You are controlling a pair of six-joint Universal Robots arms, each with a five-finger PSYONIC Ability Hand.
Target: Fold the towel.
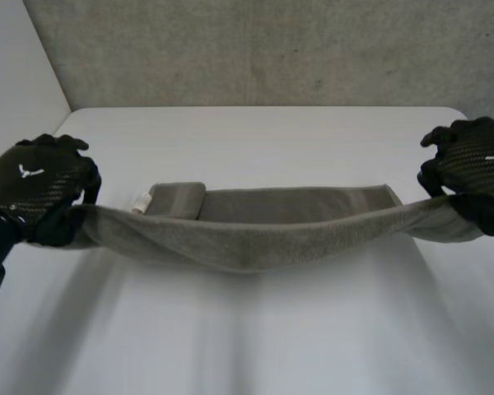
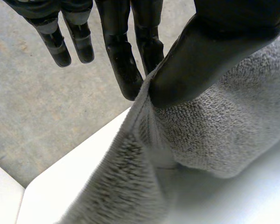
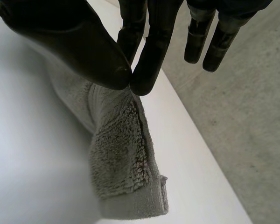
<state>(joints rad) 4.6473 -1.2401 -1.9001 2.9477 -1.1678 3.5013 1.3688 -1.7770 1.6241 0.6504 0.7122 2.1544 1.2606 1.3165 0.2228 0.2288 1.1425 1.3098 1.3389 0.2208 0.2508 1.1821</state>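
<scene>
While the towel (image 1: 255, 234) is trailing its far edge on the table (image 1: 272, 132), the left hand (image 1: 37, 193) and right hand (image 1: 473, 173) are each pinching one near corner, its long axis sagging between them.

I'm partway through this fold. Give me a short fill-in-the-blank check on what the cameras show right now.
The towel is ____ in colour.
The left hand and the right hand each pinch one end of it between ____ and finger.
Between the hands its lifted edge sags lowest in the ____.
Its far edge lies on the table, whose top is ____.
Missing words: grey, thumb, middle, white.
</scene>
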